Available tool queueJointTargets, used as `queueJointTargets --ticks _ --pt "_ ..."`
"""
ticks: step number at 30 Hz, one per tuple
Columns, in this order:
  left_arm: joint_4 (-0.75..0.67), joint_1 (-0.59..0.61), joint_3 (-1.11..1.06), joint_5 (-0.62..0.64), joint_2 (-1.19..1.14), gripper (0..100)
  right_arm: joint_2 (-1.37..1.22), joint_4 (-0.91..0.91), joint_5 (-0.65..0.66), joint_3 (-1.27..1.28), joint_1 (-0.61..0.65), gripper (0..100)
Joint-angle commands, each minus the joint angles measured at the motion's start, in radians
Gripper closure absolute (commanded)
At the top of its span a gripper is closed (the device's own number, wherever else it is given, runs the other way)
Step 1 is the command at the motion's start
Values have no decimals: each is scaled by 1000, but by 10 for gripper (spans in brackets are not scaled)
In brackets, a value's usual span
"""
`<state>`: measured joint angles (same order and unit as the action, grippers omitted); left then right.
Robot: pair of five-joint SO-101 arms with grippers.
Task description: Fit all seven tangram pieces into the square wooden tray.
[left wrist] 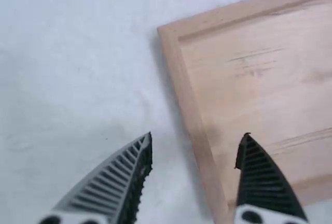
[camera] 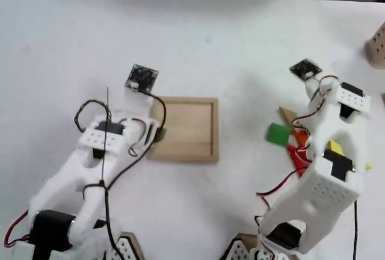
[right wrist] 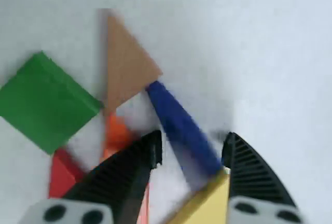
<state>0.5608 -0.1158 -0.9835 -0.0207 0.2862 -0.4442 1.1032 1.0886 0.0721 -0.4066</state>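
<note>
1. The white table [camera: 240, 43] carries everything. The pieces sit well to the right of the tray, so it's your right arm's pick.
2. The square wooden tray [camera: 186, 129] is empty. Your left gripper [left wrist: 197, 138] hangs spread across its rim, one finger over the table and one over the tray floor.
3. Your right gripper [right wrist: 193, 138] is spread wide and holding nothing, low over the pile.
4. The green square [right wrist: 44, 102] and tan triangle [right wrist: 127, 66] lie beyond it, off to one side.
5. The blue piece [right wrist: 179, 123] is the one to watch. It lies between your fingers, with its long axis slanting away from you toward the tan triangle's corner, so I'd say close across its narrow width.
6. The orange piece [right wrist: 116, 133], red piece [right wrist: 62, 172] and yellow piece [right wrist: 205, 206] crowd the fingers. Yellow touches blue's near end and could get dragged.
</note>
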Motion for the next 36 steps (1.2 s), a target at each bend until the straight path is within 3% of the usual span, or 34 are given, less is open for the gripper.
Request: queueJointTargets --ticks 1,17,26,36 --pt "-11 5 52 -29 -2 732 8 50 15 -18 33 796" --pt "-11 4 51 -31 -2 732 21 51 5 -29 27 798" --pt "-11 4 51 -31 -2 732 21 53 -144 -132 5 986" --pt "-11 5 51 -26 -2 732 21 283 -150 -275 13 981"
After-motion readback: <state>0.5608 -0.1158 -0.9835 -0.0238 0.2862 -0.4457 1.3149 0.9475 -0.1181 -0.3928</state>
